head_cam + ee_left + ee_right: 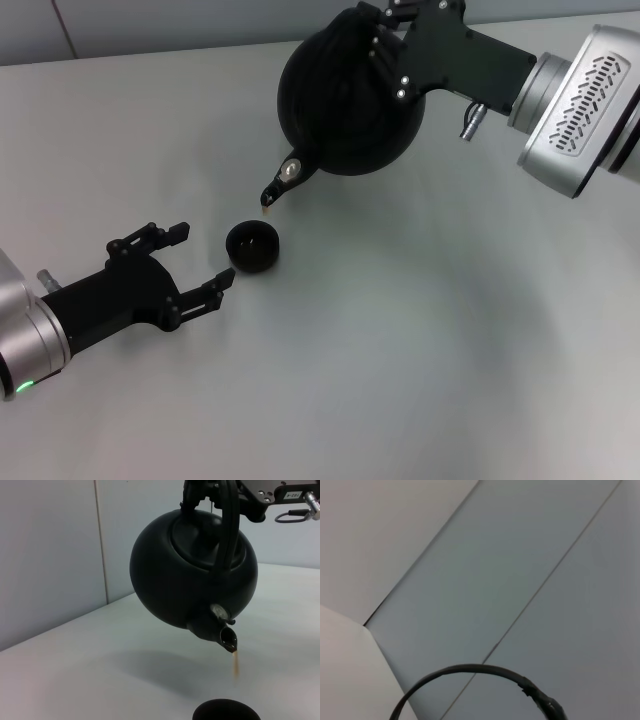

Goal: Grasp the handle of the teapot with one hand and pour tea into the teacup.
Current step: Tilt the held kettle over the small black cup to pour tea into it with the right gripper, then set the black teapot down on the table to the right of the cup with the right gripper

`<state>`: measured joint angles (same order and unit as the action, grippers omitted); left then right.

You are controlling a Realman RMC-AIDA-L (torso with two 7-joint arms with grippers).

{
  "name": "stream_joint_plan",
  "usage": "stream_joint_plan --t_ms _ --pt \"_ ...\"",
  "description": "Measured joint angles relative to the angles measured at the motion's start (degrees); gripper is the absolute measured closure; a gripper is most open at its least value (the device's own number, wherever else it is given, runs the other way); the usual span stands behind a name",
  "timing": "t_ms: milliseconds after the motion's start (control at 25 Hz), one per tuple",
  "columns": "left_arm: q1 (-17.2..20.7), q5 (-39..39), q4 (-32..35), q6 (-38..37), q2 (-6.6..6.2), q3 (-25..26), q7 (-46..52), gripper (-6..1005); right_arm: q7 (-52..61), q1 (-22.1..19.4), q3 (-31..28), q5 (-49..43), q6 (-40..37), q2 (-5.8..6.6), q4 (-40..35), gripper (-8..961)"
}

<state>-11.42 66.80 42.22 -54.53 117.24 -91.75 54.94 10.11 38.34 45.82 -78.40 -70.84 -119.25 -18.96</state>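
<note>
My right gripper [385, 45] is shut on the handle [226, 540] of the round black teapot [345, 100] and holds it in the air, tilted with its spout down. A thin brown stream of tea falls from the spout [229, 639] toward the small black teacup [252, 247] on the table below. The teapot [192, 575] and the teacup's rim [225, 711] also show in the left wrist view. The handle's hoop [475, 672] shows in the right wrist view. My left gripper [195, 260] is open on the table just left of the teacup, not touching it.
The grey table [400, 350] carries only the teacup. A pale wall [50, 555] stands behind the table's far edge.
</note>
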Motion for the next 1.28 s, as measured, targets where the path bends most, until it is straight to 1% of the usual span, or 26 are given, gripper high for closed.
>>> stream_joint_plan --t_ms 320,560,760,880,920,960,1080,1120,1160,1280 --pt "0.0 0.0 0.0 0.0 0.01 0.0 0.0 189 0.0 -0.3 2.5 0.0 1.4 -0.02 -1.5 872" --pt "0.0 0.0 -0.1 0.0 0.08 0.0 0.0 189 0.4 -0.2 2.7 0.0 1.7 -0.08 -1.5 872" --pt "-0.1 0.0 0.0 -0.1 0.22 0.0 0.0 189 1.2 0.2 3.5 0.4 3.5 -0.21 -1.2 873" --pt "-0.1 0.0 0.0 -0.1 0.25 0.0 0.0 189 5.5 0.2 3.6 0.8 3.9 -0.24 -1.1 873" --pt "-0.1 0.0 0.0 -0.1 0.26 0.0 0.0 189 9.7 0.2 2.9 1.0 4.2 -0.18 -1.1 873" --pt "-0.1 0.0 0.0 -0.1 0.26 0.0 0.0 189 9.7 0.2 2.9 1.0 4.2 -0.18 -1.1 872" --pt "-0.1 0.0 0.1 -0.1 0.27 0.0 -0.1 189 15.1 0.0 2.0 3.7 4.6 -0.14 -0.2 872" --pt "0.0 0.0 0.1 -0.1 0.28 0.0 -0.2 189 17.7 -0.2 1.9 7.3 4.6 -0.12 1.0 872" --pt "0.0 0.0 0.1 -0.1 0.28 0.0 -0.2 189 17.7 -0.2 1.9 7.3 4.6 -0.12 1.0 872" --pt "0.2 0.0 0.1 -0.1 0.28 0.0 -0.5 189 20.4 -1.0 1.9 13.3 5.1 -0.04 3.0 873"
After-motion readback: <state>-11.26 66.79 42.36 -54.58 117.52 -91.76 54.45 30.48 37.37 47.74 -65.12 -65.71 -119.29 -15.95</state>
